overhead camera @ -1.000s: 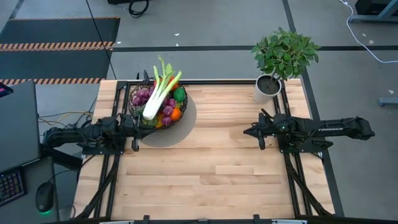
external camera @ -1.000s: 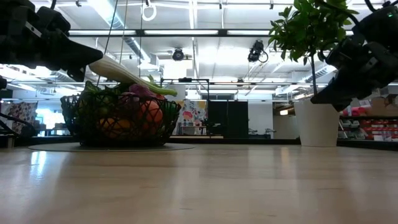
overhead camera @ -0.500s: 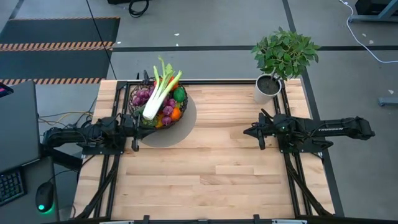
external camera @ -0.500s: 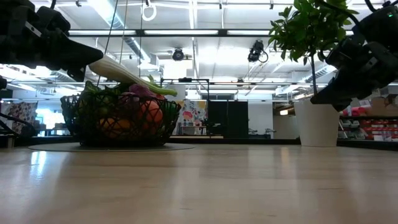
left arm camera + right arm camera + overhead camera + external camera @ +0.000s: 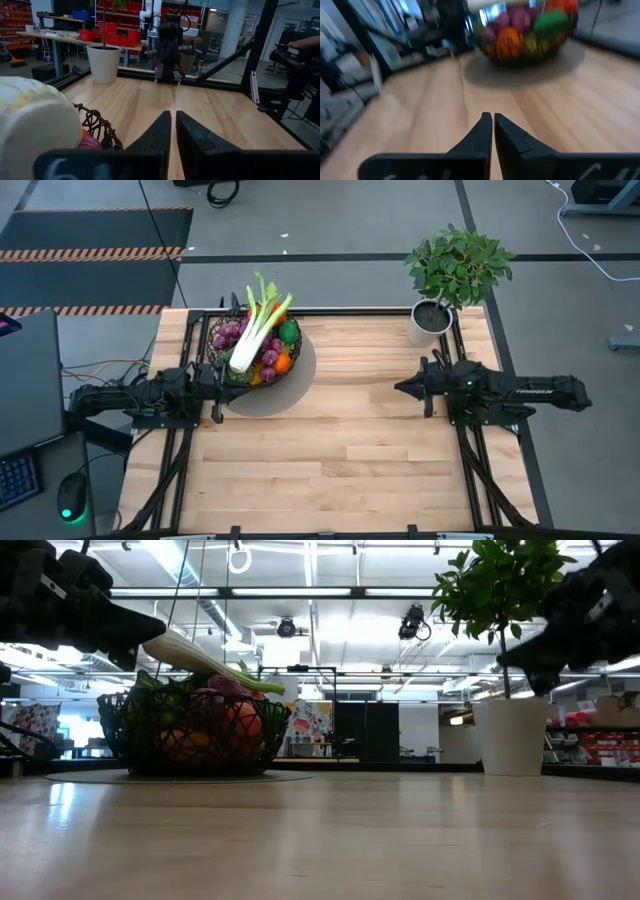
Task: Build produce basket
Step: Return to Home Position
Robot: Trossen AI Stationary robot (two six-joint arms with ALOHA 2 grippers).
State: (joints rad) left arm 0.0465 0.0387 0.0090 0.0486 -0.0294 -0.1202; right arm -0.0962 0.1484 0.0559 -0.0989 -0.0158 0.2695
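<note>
One pale wooden table (image 5: 340, 450) fills the middle of the high view. The left arm (image 5: 130, 398) is laid along its left edge and the right arm (image 5: 510, 390) along its right edge. Only the right arm has altered in the last second. It has been raised a little and turned, and in the low view its tip is now seen higher at the upper right than it was. The left arm has not been moved.

The potted plant (image 5: 458, 265) is stood at the table's upper right corner. The basket (image 5: 214, 338) is set on a round grey mat (image 5: 295, 385) at the upper left of the table, just above the left arm's tip in the frame. It is heaped with the produce. The leek (image 5: 253, 330) is laid across the top, with purple onions (image 5: 269, 358), an orange piece (image 5: 283, 363) and a green piece (image 5: 289, 332) packed beneath.

The left gripper (image 5: 173, 116) is pressed closed, fingertip against fingertip, with nothing held. The right gripper (image 5: 493, 116) is likewise closed to a hairline and empty. From this the filling is judged complete, and only the parking of the right arm is thought to remain.
</note>
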